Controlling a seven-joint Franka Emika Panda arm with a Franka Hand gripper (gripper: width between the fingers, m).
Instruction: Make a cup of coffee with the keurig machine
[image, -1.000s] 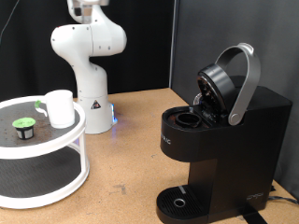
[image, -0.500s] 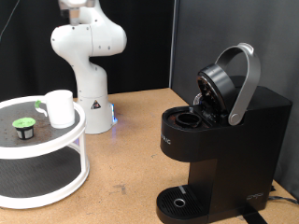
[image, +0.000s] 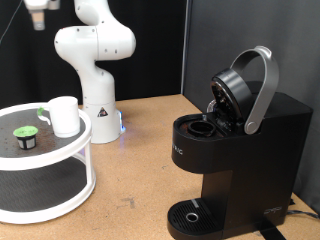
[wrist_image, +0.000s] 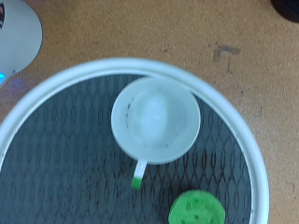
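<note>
The white cup (image: 64, 115) stands upright on the top shelf of a white two-tier round tray (image: 70, 195) at the exterior view's left. A small dark pod with a green top (image: 24, 133) sits beside it. The black keurig machine (image: 245, 165) stands at the right with its grey-handled lid (image: 255, 85) raised and its pod chamber (image: 203, 128) open. The gripper (image: 38, 12) shows only partly at the top left edge, high above the tray. The wrist view looks straight down on the empty cup (wrist_image: 156, 119) and the pod (wrist_image: 198, 208); no fingers show there.
The white robot arm's base (image: 97, 85) stands behind the tray, with a blue light at its foot. The tray's black mesh floor (wrist_image: 56, 159) and white rim (wrist_image: 245, 140) fill the wrist view. Brown tabletop (image: 140, 170) lies between the tray and the machine.
The arm's hand has swung towards the exterior view's left along the top edge, from above the robot base to above the tray. The cup, pod and machine have not moved.
</note>
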